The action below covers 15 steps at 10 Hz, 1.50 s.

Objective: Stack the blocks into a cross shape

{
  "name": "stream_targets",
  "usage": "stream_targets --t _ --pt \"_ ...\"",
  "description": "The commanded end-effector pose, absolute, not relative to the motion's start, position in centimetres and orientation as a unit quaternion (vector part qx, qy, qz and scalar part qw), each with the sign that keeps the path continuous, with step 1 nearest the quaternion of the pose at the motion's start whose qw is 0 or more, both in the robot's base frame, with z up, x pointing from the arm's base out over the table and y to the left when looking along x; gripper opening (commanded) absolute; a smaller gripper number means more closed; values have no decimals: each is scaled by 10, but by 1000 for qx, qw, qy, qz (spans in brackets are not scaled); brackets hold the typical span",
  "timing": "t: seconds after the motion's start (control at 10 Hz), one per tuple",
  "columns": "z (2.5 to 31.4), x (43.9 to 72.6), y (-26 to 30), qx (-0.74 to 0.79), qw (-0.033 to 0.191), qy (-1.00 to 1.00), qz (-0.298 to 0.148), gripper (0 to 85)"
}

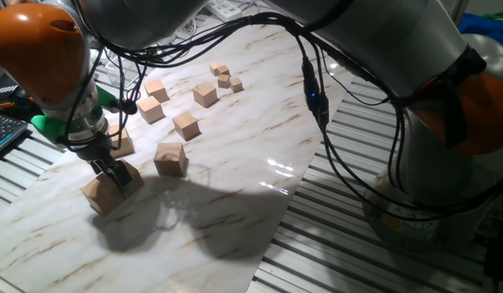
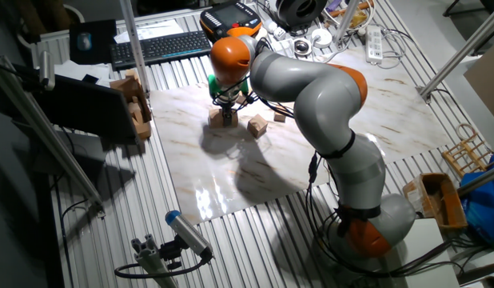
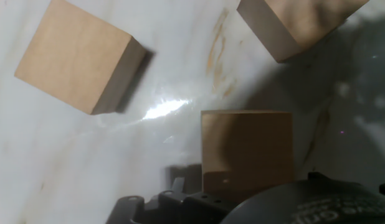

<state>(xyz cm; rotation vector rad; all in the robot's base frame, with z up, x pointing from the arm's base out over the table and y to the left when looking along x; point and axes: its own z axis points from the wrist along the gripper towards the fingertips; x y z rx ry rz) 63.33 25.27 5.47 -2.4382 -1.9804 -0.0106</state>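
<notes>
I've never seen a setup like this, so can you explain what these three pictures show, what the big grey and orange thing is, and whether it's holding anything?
The grey and orange thing is a robot arm standing beside a marble-patterned table. Two pictures come from fixed cameras on different sides; the third comes from a camera on the arm's hand, looking down along its fingers. Plain wooden cubes of several sizes lie scattered on the table. The gripper, its two-fingered hand, is down at one large block, with the fingers on either side of it. They are not actually squeezing it. Another large block sits nearby.
</notes>
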Motion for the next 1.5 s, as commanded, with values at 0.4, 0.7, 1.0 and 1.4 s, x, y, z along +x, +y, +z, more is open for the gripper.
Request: stream_targets --t 0.4,0.7,1.0,1.4 --pt "53 633 252 -777 12 -629 -3 680" --pt "52 632 253 -775 13 -632 -6 510" --pt "52 631 253 -772 13 -635 -14 0" --pt "53 631 253 -773 15 -634 -8 0"
